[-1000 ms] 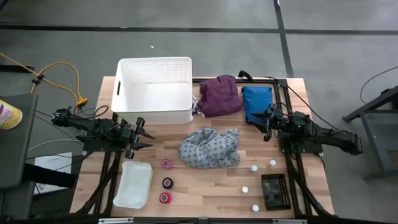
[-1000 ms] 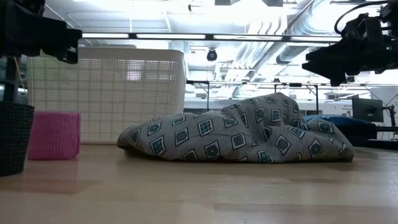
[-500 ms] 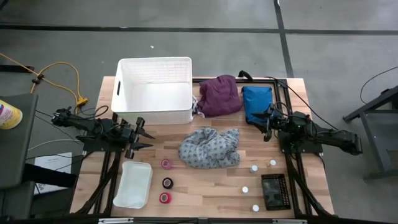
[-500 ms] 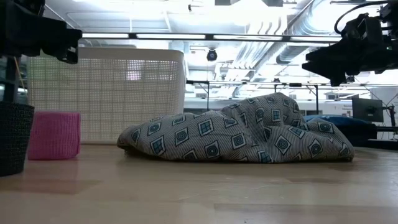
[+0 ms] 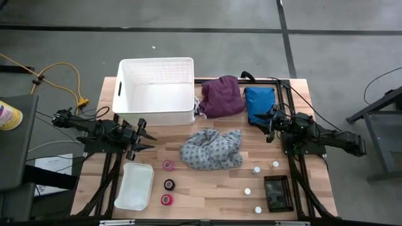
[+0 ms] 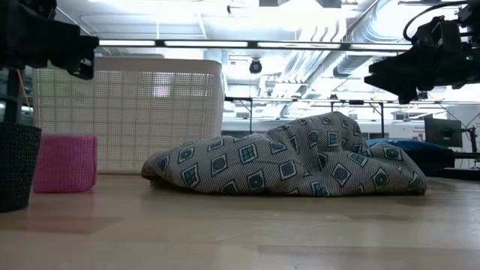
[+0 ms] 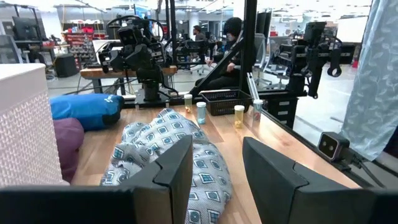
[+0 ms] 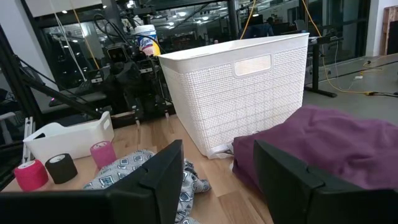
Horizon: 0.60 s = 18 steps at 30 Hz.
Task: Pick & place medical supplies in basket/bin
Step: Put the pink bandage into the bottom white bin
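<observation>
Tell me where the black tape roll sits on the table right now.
In the high view the black tape roll sits near the table's front left, between the pink roll and the red roll, just right of the small white tray.

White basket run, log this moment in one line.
white slotted plastic basket: empty | grey patterned cloth: on table | left gripper: open, idle | right gripper: open, idle

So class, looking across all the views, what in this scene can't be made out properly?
- White basket: floor hidden by its wall in the low view.
- Vials: too small in the high view to read labels.
- Black tape roll: cut off by the low view's edge.
- Purple garment: cut off by the right wrist view's edge.
</observation>
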Tool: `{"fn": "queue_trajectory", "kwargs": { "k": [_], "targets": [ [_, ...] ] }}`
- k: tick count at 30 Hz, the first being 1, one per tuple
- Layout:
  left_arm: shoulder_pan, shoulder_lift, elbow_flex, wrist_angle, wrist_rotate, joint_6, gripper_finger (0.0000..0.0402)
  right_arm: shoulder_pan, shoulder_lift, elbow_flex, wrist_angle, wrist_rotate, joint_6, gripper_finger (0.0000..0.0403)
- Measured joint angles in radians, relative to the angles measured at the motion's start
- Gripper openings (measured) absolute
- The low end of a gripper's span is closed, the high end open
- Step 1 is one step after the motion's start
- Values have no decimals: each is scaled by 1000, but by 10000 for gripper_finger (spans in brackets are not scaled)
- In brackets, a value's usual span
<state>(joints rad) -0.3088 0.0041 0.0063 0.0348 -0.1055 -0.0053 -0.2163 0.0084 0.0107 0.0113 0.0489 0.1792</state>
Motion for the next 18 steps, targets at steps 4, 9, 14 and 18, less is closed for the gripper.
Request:
{"fn": "queue_trajectory", "kwargs": {
  "k": [4,9,14,18],
  "targets": [
    [0,0,0,-1,0,-15,135,0,0,0,0,0,0,181],
    [0,20,38,-39,-26,-65,135,0,0,0,0,0,0,181],
    [0,136,147,-58,-42,-56,135,0,0,0,0,0,0,181],
    [0,296,273,-117,-54,-71,135,0,0,0,0,0,0,181]
  ]
}}
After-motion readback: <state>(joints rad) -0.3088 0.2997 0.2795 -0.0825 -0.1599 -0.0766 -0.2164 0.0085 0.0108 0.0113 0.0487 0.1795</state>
